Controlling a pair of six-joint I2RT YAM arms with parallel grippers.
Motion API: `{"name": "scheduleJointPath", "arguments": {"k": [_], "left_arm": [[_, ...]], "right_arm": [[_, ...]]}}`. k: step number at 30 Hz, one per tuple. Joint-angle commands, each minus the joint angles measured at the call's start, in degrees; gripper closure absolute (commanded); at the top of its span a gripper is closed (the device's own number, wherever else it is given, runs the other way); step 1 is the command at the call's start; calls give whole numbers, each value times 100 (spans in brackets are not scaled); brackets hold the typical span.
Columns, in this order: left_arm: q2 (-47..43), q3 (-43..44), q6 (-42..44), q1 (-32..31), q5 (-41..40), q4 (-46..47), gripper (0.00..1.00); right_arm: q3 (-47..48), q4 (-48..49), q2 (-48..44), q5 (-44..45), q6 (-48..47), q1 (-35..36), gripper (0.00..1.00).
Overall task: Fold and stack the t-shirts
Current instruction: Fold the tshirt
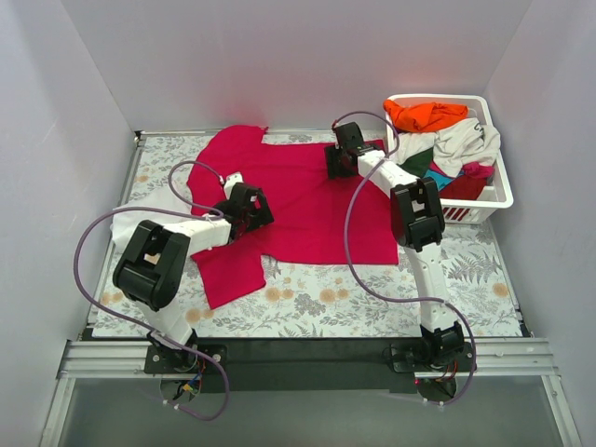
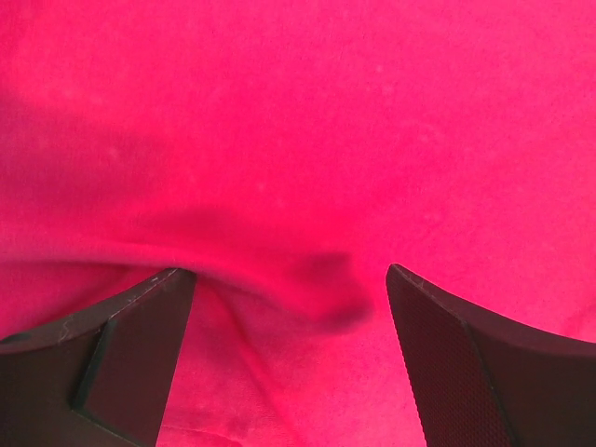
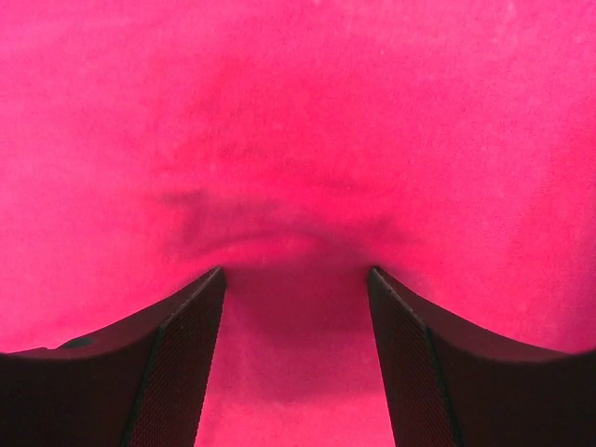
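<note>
A large crimson-pink t-shirt [image 1: 307,200] lies spread on the floral table, one sleeve hanging toward the front left. My left gripper [image 1: 257,210] is down on its left side. In the left wrist view it [image 2: 289,275] is open, fingers wide apart, with a soft crease of the crimson cloth [image 2: 307,140] between them. My right gripper [image 1: 337,160] is down on the shirt's far right part. In the right wrist view it [image 3: 296,272] is open, tips pressed into the crimson cloth [image 3: 298,112], which bulges between them. A white shirt [image 1: 125,223] shows partly under the left arm.
A white slotted basket [image 1: 501,191] stands at the back right holding an orange shirt [image 1: 424,115], an off-white one [image 1: 463,140], and green [image 1: 416,164] and teal [image 1: 438,178] cloth. Grey walls enclose the table on three sides. Purple cables loop from both arms.
</note>
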Motion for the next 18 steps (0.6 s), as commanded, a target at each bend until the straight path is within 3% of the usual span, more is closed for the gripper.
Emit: {"name": "scheduleJointPath", "arguments": {"k": [1,12,16,18], "left_arm": [[253,107,102,108,292,-120,23],[710,573,427,302,389,-50,23],[298,547,567,197,109,73,23],[-235,442,707,39,-567,64,23]], "right_arm": [[478,-428,486,4,-63,-44,43],[1295,-499,909,-556,-194,-290,41],[1106,-219,595,-1162,-422,-282,41],[806,236,269,-1427,-484,-264,41]]}}
